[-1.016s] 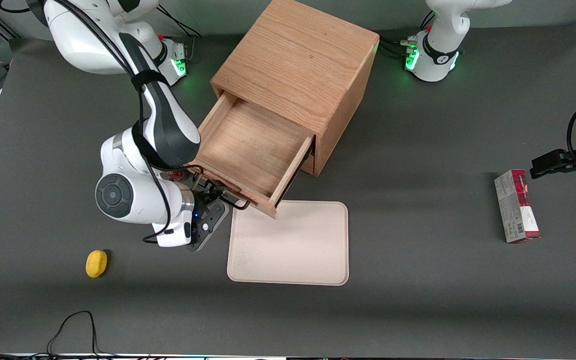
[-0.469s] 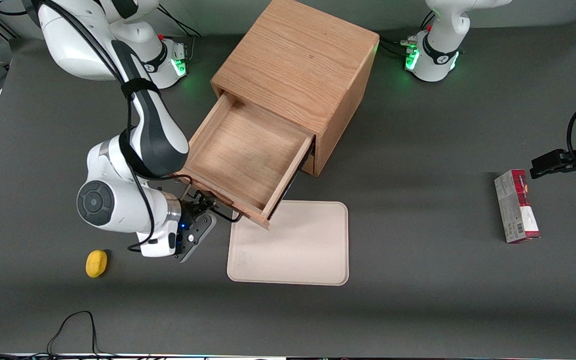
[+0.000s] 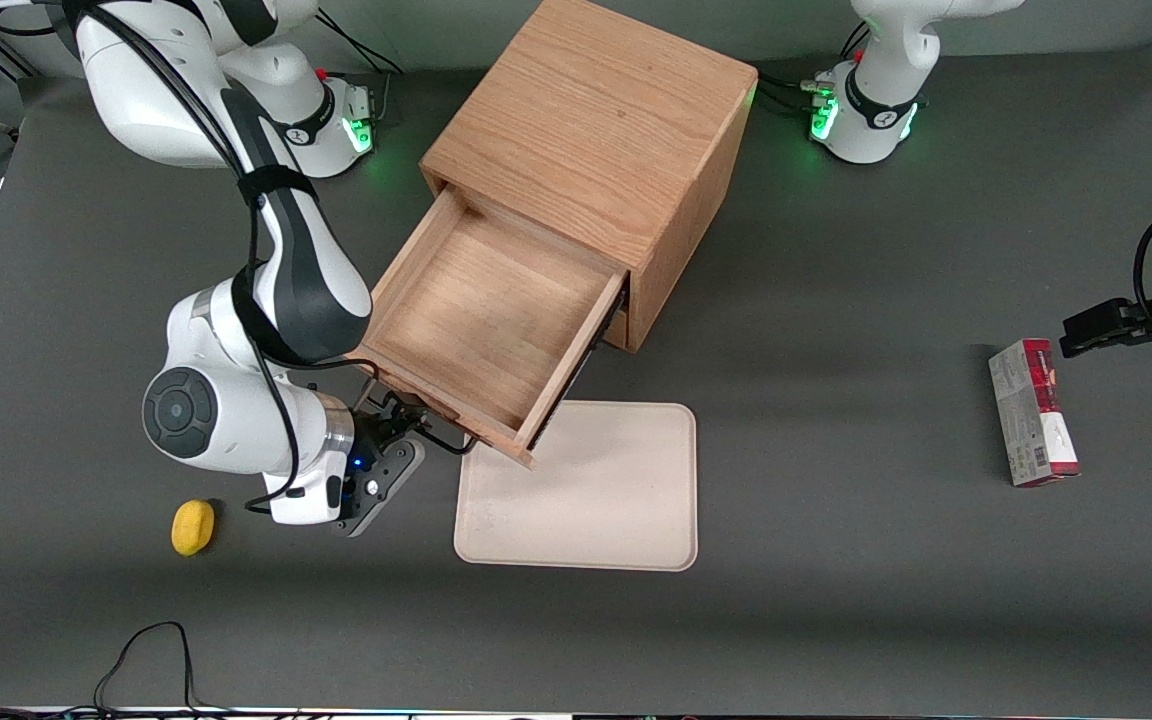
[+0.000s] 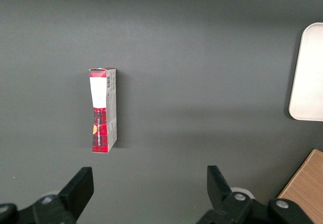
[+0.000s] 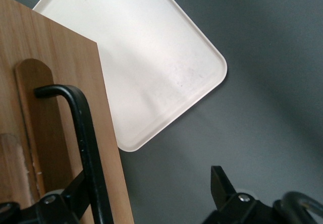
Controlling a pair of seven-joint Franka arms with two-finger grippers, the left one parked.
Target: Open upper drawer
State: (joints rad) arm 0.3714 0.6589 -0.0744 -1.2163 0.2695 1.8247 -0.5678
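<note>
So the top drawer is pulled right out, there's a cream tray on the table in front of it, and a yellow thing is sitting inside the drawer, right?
Nearly. The upper drawer is pulled out and the cream tray lies in front of it, but the front view shows the drawer holding nothing. The yellow thing lies on the table, toward the working arm's end, near the gripper at the drawer's handle.

Upper drawer (image 3: 481, 325) pulled out, interior unobstructed from above – gripper (image 3: 391, 425) at its handle (image 5: 86, 148); tray (image 3: 581, 490) just beside drawer front.
</note>
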